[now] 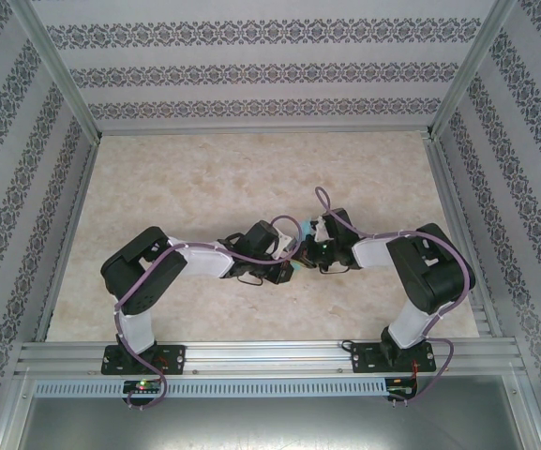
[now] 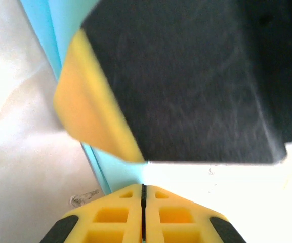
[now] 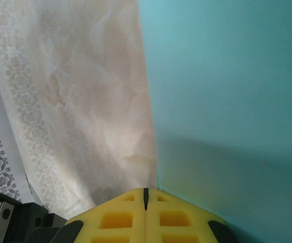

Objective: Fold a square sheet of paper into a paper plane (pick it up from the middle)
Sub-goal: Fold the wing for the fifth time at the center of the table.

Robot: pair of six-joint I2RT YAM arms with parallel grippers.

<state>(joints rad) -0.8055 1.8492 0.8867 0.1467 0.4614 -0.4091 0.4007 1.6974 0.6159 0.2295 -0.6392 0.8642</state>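
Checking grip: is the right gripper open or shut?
Shut: right gripper shows no gap between its fingers, beside the turquoise paper; whether pinching it, cannot tell.

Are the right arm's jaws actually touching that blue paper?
Touching: right wrist view shows the paper ending between the shut jaws of the right gripper.

From above, the paper (image 1: pixel 293 269) is a tiny turquoise sliver between the two wrist housings (image 1: pixel 268 242). The rest lies under them, and its folds and outline are too small to tell. Where the left jaws and the right jaws meet it is covered by those housings. In the left wrist view a blurred dark block (image 2: pixel 186 76) with a yellow edge covers most of the paper and runs off the top and right edges. In the right wrist view the paper runs off the top, right and bottom edges. Whether either pair of jaws pinches it cannot be told.
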